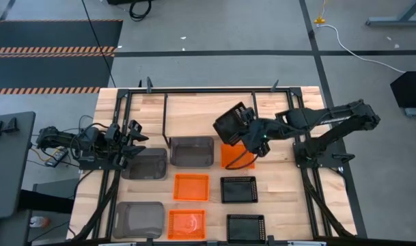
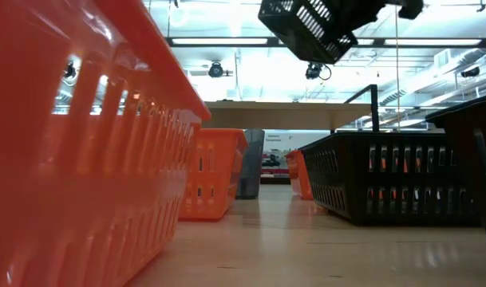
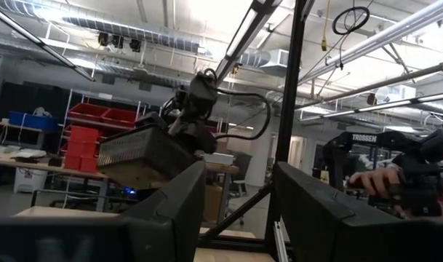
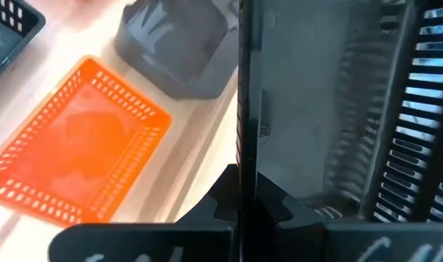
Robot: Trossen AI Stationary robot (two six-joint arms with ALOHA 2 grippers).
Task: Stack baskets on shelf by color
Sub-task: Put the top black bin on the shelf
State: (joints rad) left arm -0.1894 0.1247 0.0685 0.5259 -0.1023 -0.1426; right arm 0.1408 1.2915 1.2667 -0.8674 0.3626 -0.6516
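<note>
Right fingers (image 1: 243, 128) clamped, left fingers (image 1: 135, 140) spread

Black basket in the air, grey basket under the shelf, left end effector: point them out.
Black basket (image 1: 229, 124), high view, mesh floor.
Grey basket (image 1: 191, 152), high view, inner floor.
Left end effector (image 1: 136, 138), high view, between its fingertips.

The high view looks straight down on the whole tabletop (image 1: 153, 106). The low view sits at tabletop level among the baskets, facing the room. Both share the raised black basket (image 1: 229, 124), also seen closely by the right wrist view.
</note>
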